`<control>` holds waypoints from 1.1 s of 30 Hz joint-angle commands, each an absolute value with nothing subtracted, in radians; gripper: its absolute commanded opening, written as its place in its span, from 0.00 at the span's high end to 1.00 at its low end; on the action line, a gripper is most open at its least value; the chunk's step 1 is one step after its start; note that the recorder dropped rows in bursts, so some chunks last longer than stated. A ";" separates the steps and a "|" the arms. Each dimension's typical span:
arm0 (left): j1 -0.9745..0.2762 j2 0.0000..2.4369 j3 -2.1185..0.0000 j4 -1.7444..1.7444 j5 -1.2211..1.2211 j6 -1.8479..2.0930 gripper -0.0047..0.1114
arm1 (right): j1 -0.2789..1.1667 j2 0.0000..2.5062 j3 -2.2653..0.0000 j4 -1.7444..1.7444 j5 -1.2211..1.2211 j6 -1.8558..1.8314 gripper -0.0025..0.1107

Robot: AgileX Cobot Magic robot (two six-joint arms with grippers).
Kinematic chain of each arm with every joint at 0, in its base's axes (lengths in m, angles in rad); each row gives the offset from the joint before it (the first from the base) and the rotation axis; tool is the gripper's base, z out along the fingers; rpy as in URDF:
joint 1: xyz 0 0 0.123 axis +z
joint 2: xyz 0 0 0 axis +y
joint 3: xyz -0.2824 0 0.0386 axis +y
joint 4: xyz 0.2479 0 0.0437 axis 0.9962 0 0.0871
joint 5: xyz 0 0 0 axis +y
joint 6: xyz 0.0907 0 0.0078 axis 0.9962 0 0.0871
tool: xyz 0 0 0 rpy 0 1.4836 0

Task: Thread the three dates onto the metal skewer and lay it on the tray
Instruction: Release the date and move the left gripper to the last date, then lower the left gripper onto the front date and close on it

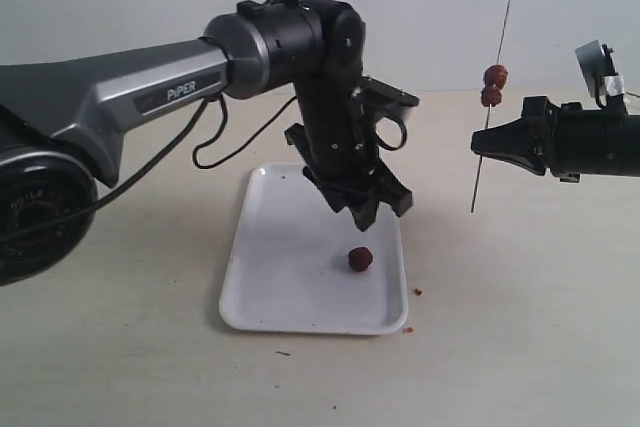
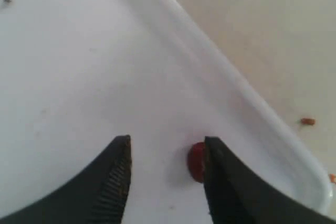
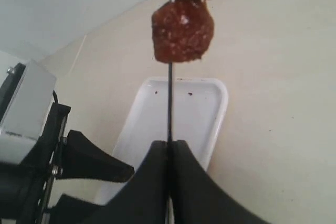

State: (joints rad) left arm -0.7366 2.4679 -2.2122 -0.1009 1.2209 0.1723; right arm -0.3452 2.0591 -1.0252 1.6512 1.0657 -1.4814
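One loose date (image 1: 361,259) lies on the white tray (image 1: 270,277). My left gripper (image 1: 378,209) hangs just above it, open; in the left wrist view the date (image 2: 196,161) sits between the jaws, partly hidden behind one finger (image 2: 226,182), with a wide gap to the other. My right gripper (image 1: 480,142) is shut on the metal skewer (image 1: 506,17), held nearly upright to the right of the tray. Two dates (image 1: 494,75) (image 1: 490,97) are threaded on it above the grip. In the right wrist view the lower date (image 3: 182,31) sits above the pinched skewer (image 3: 169,103).
Small brown crumbs (image 1: 417,292) lie on the table just off the tray's right edge, one crumb (image 2: 307,121) showing past the tray rim (image 2: 226,77). A black cable (image 1: 215,137) hangs from the left arm behind the tray.
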 commanded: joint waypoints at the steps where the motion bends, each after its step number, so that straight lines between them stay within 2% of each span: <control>1: -0.791 2.450 -2.210 -0.031 1.221 0.104 0.58 | -0.348 2.049 -1.034 1.642 1.092 -1.491 0.98; 16: -0.807 2.450 -2.119 -0.007 1.221 0.048 0.57 | -0.348 2.049 -1.034 1.637 1.115 -1.491 0.98; 33: -0.836 2.452 -2.118 -0.026 1.221 0.045 0.57 | -0.348 2.049 -1.034 1.631 1.131 -1.491 0.98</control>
